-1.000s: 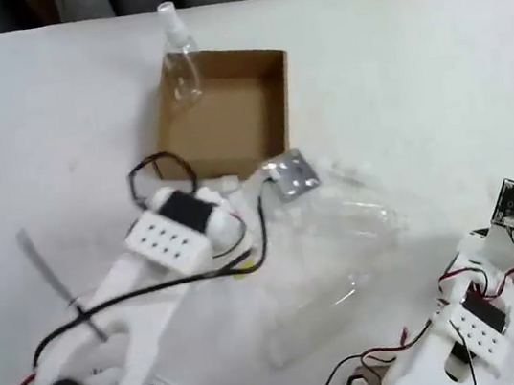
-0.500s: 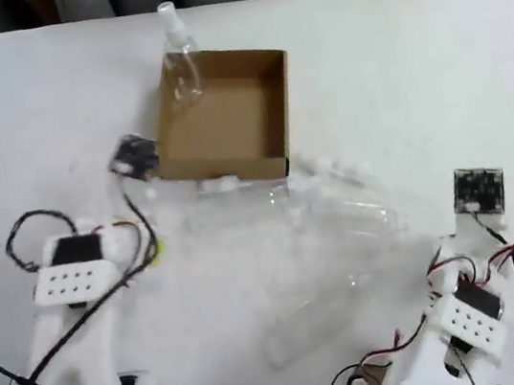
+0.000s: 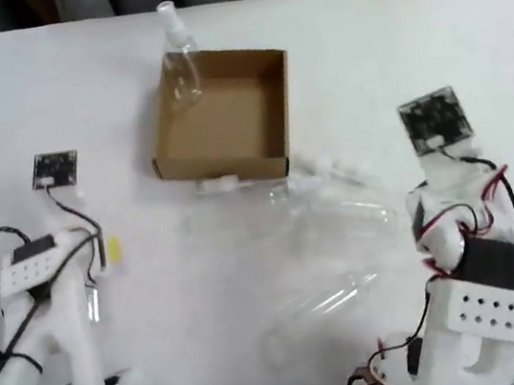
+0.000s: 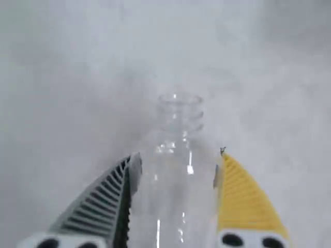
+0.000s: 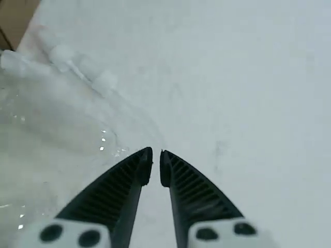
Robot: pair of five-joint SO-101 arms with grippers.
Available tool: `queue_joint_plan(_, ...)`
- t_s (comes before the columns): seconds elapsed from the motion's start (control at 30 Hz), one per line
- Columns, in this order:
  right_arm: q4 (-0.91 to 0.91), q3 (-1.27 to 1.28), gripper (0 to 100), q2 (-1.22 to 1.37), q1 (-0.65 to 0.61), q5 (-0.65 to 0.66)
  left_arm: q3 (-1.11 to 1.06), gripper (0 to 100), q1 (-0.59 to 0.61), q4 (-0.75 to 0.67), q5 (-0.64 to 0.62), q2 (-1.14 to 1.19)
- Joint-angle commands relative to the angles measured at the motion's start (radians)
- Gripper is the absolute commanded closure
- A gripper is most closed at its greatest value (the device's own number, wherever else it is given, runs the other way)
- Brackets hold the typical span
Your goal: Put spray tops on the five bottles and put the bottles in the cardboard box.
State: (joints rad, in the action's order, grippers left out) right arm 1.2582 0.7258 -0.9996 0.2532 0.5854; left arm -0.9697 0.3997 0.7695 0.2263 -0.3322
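My left gripper (image 4: 178,160) is shut on a clear bottle (image 4: 178,134) with a bare threaded neck, held between the grey and the yellow finger. In the high view this arm is at the left of the table, its yellow finger (image 3: 111,251) left of the cardboard box (image 3: 269,113). One bottle with a spray top (image 3: 179,59) stands in the box's far left corner. Several clear bottles (image 3: 327,240) lie in a pile in front of the box. White spray tops (image 5: 106,80) lie beside the pile. My right gripper (image 5: 155,166) is shut and empty, just above the table right of the pile.
The cardboard box's corner (image 5: 13,15) is near the spray tops. A spray top (image 3: 217,185) lies against the box's front wall. The right arm's body (image 3: 476,266) stands at the front right, and white tabletop (image 3: 409,44) stretches right of the box.
The left arm swung from the bottle pile in the middle to the left side of the table. The right arm stretched away from the front edge, alongside the pile.
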Motion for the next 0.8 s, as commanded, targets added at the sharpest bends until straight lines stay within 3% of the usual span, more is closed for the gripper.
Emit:
queue_joint_plan(0.0, 0.119, -0.176, 98.1, 0.120, -0.085, 0.017, 0.124, 98, 0.015, 0.005, -0.014, 0.093)
queue_joint_plan(0.1, 0.183, -0.276, 98.1, 0.268, -0.131, 0.041, 0.166, 98, 0.015, 0.038, -0.014, 0.137)
queue_joint_plan(0.3, 0.272, -0.437, 95.6, 0.593, -0.214, 0.221, 0.169, 98, 0.015, 0.038, -0.014, 0.147)
queue_joint_plan(0.43, 0.269, -0.551, 87.1, 0.794, -0.236, 0.275, 0.167, 98, 0.015, 0.038, -0.014, 0.147)
queue_joint_plan(0.77, 0.254, -0.888, 84.1, 1.219, -0.251, 0.483, 0.166, 98, 0.015, 0.038, -0.014, 0.147)
